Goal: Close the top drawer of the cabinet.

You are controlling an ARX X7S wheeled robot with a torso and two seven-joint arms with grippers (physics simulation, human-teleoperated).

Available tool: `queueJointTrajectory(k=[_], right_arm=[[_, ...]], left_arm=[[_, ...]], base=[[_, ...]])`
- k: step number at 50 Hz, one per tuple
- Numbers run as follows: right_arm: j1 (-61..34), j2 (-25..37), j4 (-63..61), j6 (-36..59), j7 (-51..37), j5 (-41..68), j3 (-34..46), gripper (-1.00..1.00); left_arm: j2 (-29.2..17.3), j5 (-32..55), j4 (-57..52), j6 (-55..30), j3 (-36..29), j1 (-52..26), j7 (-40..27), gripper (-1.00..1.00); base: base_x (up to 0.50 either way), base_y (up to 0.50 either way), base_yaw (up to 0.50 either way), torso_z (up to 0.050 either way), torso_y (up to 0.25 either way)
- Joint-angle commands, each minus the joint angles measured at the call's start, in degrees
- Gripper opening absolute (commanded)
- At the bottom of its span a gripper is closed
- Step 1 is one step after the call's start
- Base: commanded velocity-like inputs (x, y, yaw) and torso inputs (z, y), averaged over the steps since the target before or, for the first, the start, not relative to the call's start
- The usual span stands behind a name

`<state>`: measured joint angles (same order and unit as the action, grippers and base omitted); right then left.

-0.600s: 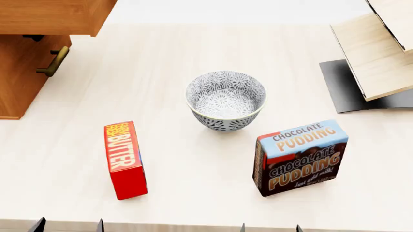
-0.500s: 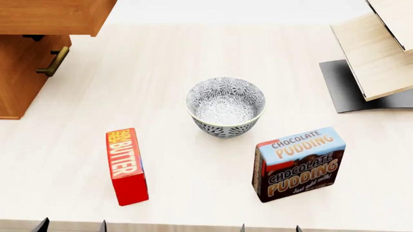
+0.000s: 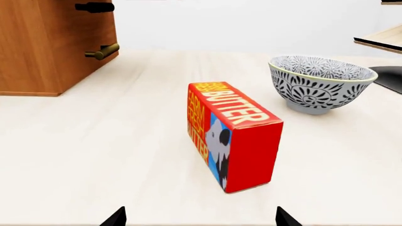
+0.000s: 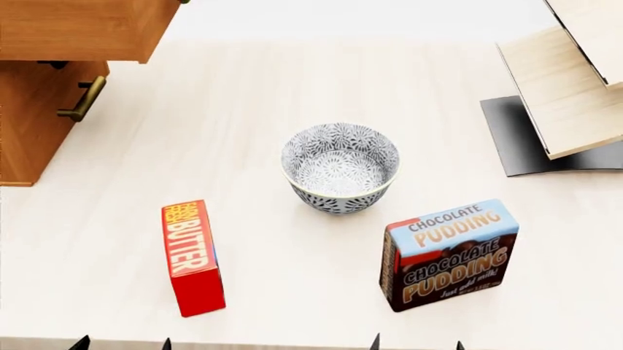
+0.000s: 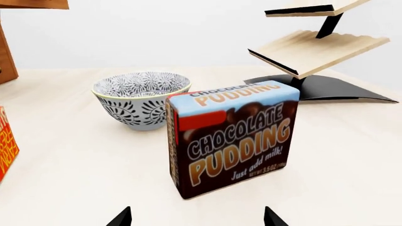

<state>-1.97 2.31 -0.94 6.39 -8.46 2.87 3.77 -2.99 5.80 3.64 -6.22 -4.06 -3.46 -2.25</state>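
Note:
The orange-brown cabinet (image 4: 29, 124) stands at the table's far left. Its top drawer (image 4: 78, 29) is pulled out and overhangs the lower drawer front, whose brass handle (image 4: 83, 98) shows beneath it. The top drawer's own handle is out of view. The cabinet also shows in the left wrist view (image 3: 50, 47). My left gripper (image 4: 122, 343) is open and empty at the near table edge, in front of the butter box. My right gripper (image 4: 418, 343) is open and empty in front of the pudding box. Both are far from the drawer. Only the fingertips (image 3: 116, 217) (image 5: 120, 217) show.
A red butter box (image 4: 192, 257) lies near left. A patterned bowl (image 4: 341, 166) stands mid-table. A chocolate pudding box (image 4: 450, 253) stands near right. A pale plywood rack (image 4: 565, 87) on a dark base stands at the far right.
The head view has shifted: the bowl and both boxes sit lower in the frame and the left fingertips show a little further right. Nothing was taken hold of.

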Motion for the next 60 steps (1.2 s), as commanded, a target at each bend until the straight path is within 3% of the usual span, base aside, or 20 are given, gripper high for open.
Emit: queueJointTrajectory(k=[1, 40, 51, 60], right_arm=[[-0.5, 1.0, -0.4, 1.4, -2.8, 0.7, 1.5, 1.00], [-2.7, 3.4, 0.9, 1.4, -6.6, 3.2, 4.1, 1.00], [-5.1, 3.7, -1.4, 6.0, -8.9, 4.6, 3.2, 1.00], [-5.4, 4.6, -7.4, 10.6, -11.1, 5.3, 2.7, 1.00]], left_arm=[[-1.0, 1.6, -0.5, -1.6, -0.8, -0.4, -1.3, 1.00], [-2.7, 4.0, 0.3, -1.8, -3.1, -2.5, -5.0, 1.00], [-3.2, 3.4, -2.8, -5.1, -4.4, -3.9, -7.2, 1.00], [-3.8, 5.4, -10.6, -14.3, -3.7, -6.7, -9.7, 1.00]], base=[[0.00, 0.00, 0.00, 0.050, 0.000], [0.00, 0.00, 0.00, 0.050, 0.000], [0.00, 0.00, 0.00, 0.002, 0.000], [0.00, 0.00, 0.00, 0.000, 0.000]])
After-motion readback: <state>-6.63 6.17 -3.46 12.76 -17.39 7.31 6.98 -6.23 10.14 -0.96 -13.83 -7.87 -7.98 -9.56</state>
